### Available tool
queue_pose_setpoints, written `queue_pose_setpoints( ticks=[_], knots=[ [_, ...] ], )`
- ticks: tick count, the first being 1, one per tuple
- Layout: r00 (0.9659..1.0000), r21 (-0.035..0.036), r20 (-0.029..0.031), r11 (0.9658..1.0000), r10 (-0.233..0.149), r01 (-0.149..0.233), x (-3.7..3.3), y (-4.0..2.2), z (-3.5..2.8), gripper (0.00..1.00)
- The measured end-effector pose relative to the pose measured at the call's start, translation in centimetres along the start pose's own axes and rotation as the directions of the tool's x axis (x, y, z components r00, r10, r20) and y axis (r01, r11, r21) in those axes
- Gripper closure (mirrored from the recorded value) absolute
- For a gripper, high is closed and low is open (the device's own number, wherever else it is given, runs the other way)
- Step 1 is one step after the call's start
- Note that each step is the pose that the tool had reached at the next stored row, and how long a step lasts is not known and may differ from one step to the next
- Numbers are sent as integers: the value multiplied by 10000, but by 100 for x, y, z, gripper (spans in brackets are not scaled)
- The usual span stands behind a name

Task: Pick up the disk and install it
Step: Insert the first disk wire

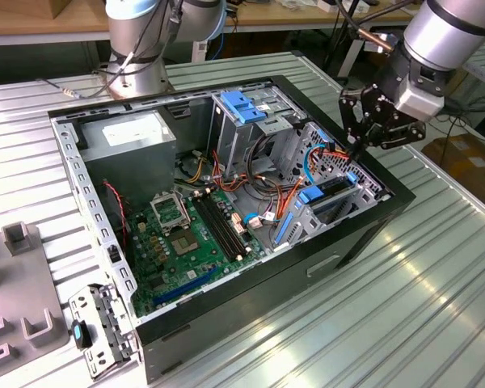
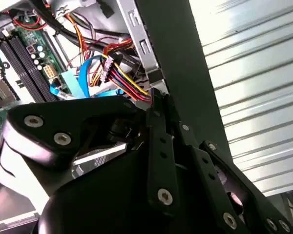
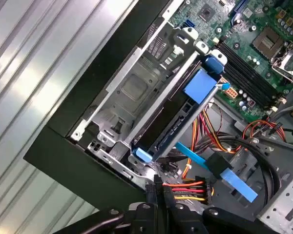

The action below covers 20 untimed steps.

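Exterior view: gripper [image 1: 357, 149] hangs over the case [image 1: 364, 234] corner nearest the view's right, at the drive cage [image 1: 327, 190]. Disk [image 3: 173, 127] sits in the cage already, on edge, blue rails at both ends; long axis runs along the case's side wall, from that corner toward the motherboard [image 3: 249, 29]. Disk lies directly ahead of and below the jaws, close, apparently not touching. Jaws look drawn nearly together with the power cable connector between them; judged from the exterior view, not certain.

First wrist view gives the disk's seating: dark edge between metal cage walls, blue tab [image 3: 201, 85] at the far end, power cable bundle [image 3: 188, 187] at the jaws. Second wrist view has the linkage [image 2: 156, 161] and wires [image 2: 119, 73] instead.
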<state>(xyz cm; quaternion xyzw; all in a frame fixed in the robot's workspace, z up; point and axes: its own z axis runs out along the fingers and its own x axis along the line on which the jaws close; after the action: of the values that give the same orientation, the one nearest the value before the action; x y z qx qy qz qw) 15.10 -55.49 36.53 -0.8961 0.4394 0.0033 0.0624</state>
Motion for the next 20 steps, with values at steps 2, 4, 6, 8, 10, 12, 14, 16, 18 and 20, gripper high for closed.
queue_pose_setpoints(
  ticks=[2,4,6,8,10,12,14,16,18,20],
  knots=[
    [9991,27,-45,9991,424,-424,-27,63,2,84],
    [9967,51,-89,9967,805,-805,-27,63,6,84],
    [9936,72,-122,9937,1120,-1119,-31,69,9,84],
    [9936,73,-123,9937,1123,-1122,-66,124,7,84],
    [9908,89,-146,9909,1347,-1346,-76,140,16,84],
    [9832,125,-195,9834,1815,-1812,-76,141,24,84],
    [9751,158,-232,9753,2204,-2201,-76,142,31,84],
    [9674,185,-262,9677,2518,-2514,-76,142,32,84],
    [9593,212,-289,9597,2808,-2803,-82,150,32,84],
    [9564,221,-298,9568,2905,-2899,-87,157,32,84]
  ],
)
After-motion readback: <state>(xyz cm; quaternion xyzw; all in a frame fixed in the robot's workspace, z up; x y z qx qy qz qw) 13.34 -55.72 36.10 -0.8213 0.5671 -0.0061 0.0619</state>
